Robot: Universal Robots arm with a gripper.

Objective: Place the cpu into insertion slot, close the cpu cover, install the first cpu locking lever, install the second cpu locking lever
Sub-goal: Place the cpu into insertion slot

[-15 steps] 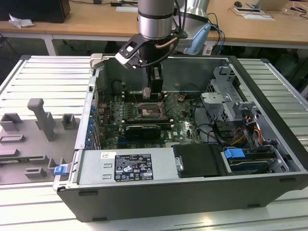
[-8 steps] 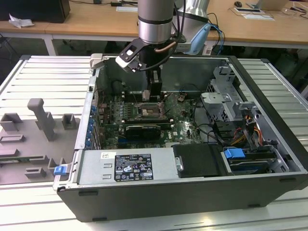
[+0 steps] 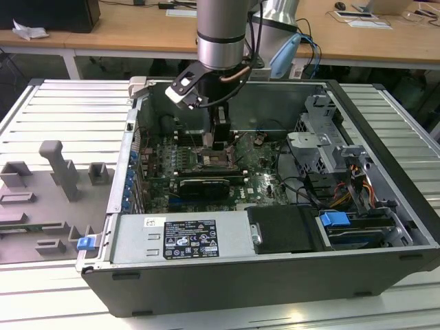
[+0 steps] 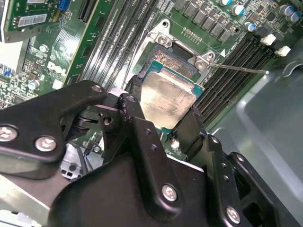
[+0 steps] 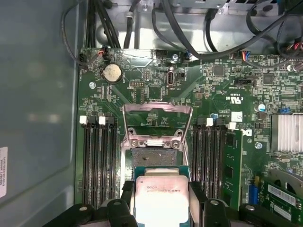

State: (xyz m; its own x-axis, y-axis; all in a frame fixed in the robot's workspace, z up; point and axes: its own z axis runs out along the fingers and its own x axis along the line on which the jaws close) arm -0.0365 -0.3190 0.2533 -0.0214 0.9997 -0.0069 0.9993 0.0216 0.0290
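Note:
My gripper [image 5: 161, 191] is shut on the cpu [image 5: 158, 196], a pale silvery square chip pinched by its edges between the two black fingers [image 4: 133, 94]. In both wrist views the cpu [image 4: 168, 97] hangs over the near part of the insertion slot [image 5: 154, 157], whose dark centre [image 4: 176, 60] still shows beyond the chip. I cannot tell whether chip and socket touch. The cpu cover [image 5: 157, 111], a silvery frame, is swung open away from the socket. A thin locking lever [image 4: 236, 67] sticks out sideways. In the exterior view the gripper [image 3: 220, 146] reaches down into the computer case over the socket [image 3: 218, 160].
Long memory slots [image 5: 102, 161] flank the socket on both sides. A long black card [image 3: 203, 185] lies nearer the exterior camera. Case walls [image 3: 227, 86], a drive cage [image 3: 323, 137] with cables and a power supply [image 3: 179, 237] close in the motherboard [image 5: 142, 85].

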